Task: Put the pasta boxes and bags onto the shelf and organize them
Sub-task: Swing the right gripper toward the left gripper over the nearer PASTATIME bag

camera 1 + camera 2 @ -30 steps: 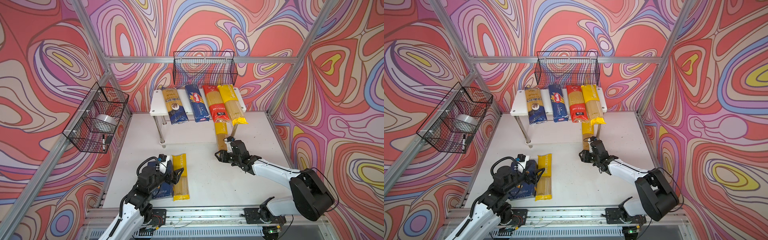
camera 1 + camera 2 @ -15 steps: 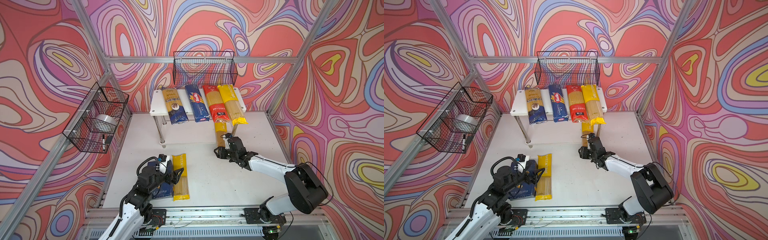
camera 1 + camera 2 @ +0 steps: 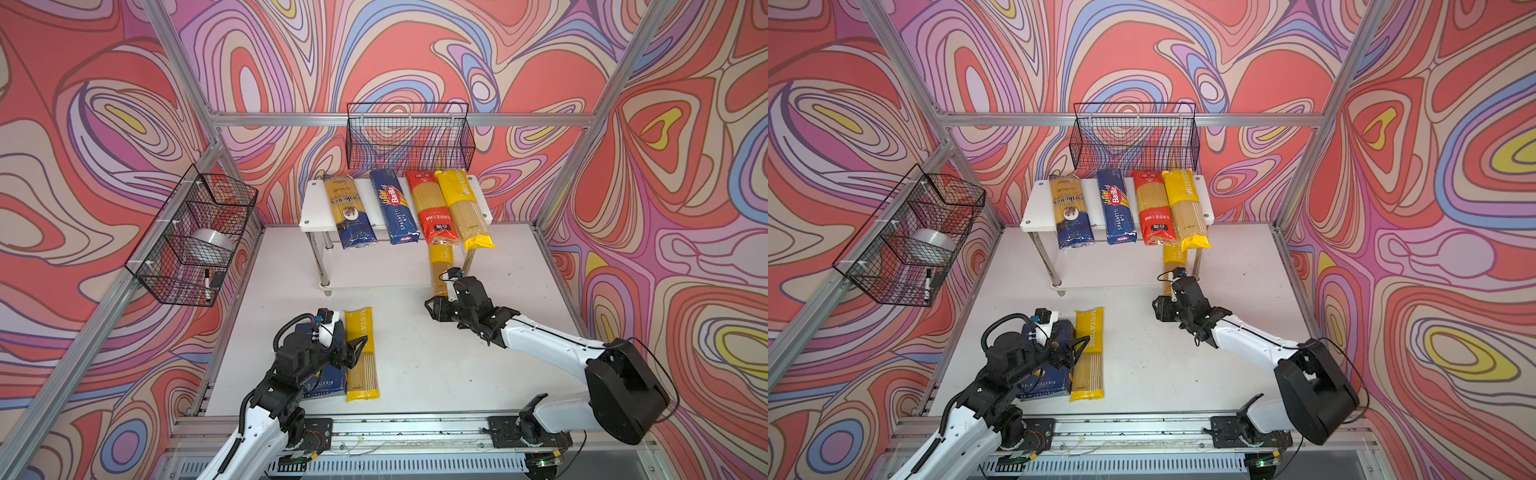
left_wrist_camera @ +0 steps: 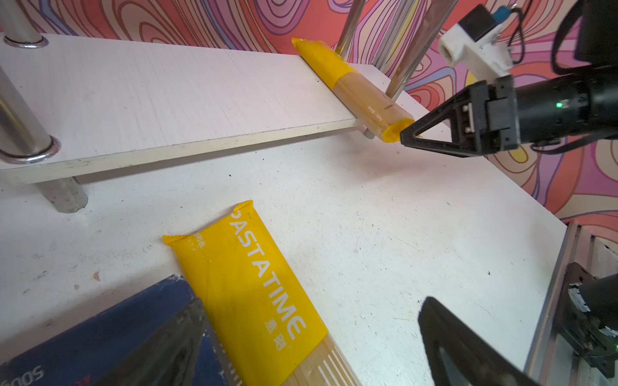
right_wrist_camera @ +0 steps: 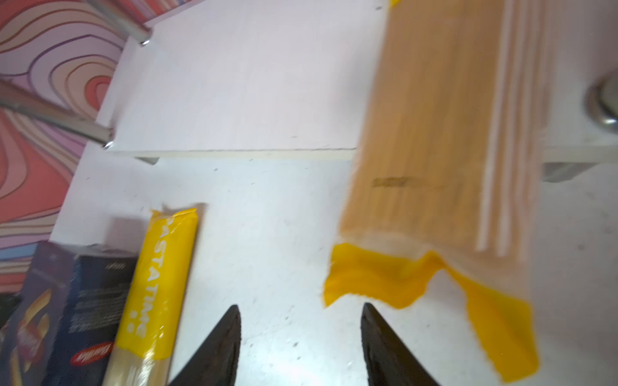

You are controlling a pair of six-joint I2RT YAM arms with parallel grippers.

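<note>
Inside swirl-patterned walls (image 3: 415, 50), the white tabletop (image 3: 415, 374) is carrying the rack. My right gripper (image 5: 300, 305) is hovering parted and empty, just beside the crimped end of the yellow clear-windowed spaghetti packet (image 5: 434, 133), which is overhanging the lower white board (image 5: 234, 83). The left gripper (image 3: 356, 347) is parted too. I am judging the packet light, brittle and slippery, so I am favouring a mid-body grip.

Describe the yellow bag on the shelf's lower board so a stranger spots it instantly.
Find the white two-tier shelf by the back wall. The yellow bag lies at the right end of its lower board, overhanging the front edge. It alone lies on that board.
</note>
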